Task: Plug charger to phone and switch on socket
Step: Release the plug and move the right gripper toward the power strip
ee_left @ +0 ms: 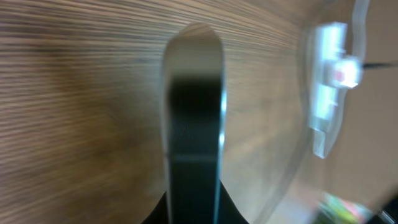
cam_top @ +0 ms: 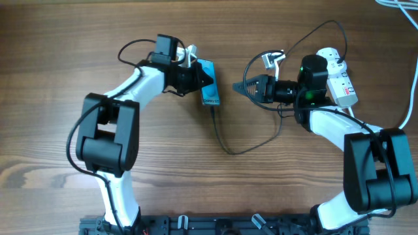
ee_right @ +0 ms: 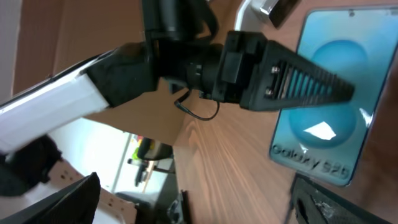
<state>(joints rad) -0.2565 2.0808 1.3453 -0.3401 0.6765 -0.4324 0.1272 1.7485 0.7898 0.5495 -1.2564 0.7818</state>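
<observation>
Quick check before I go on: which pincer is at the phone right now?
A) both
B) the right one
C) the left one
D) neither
C: in the overhead view the left pincer is at the phone. The right wrist view shows one of its fingers lying across the screen. The right pincer is apart from the phone, off to its side.

Wood-grain table point(cam_top: 52, 39). The 2-outlet socket point(cam_top: 342, 83) lies flat near its far right edge, with the thick white cord point(cam_top: 412, 91) just right of the socket. The charger point(cam_top: 228, 152) cable lies in a slack loop well left of the socket, ending at the phone point(cam_top: 210, 83). Can't tell if the phone touches the wood.
</observation>
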